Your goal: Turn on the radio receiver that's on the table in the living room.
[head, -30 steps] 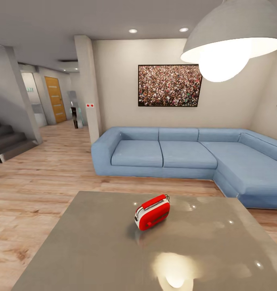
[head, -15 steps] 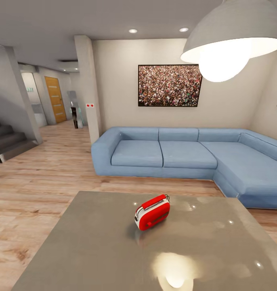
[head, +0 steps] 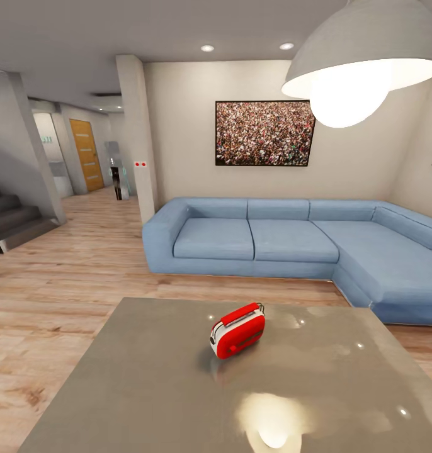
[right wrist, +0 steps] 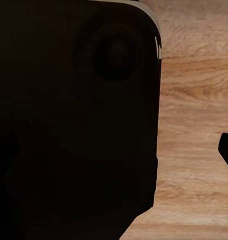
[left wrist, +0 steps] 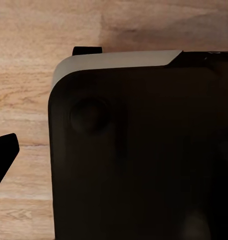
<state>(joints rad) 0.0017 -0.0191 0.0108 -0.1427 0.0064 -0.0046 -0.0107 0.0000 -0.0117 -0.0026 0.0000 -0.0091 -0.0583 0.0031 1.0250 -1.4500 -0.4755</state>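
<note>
One dark finger tip (left wrist: 4, 155) over wood floor (left wrist: 24, 60)

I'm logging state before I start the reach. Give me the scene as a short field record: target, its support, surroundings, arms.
target: radio receiver, red with white trim, handle on top
pose: upright, turned at an angle to the table edges
support: table, glossy grey top, radio near its middle
beyond table: blue L-shaped sofa, crowd-photo picture on the wall
overhead: pendant lamp, lit, reflected in the tabletop
floor: light wood planks
grippers: state cannot be told; wrist views show dark robot housing over wood floor
</note>
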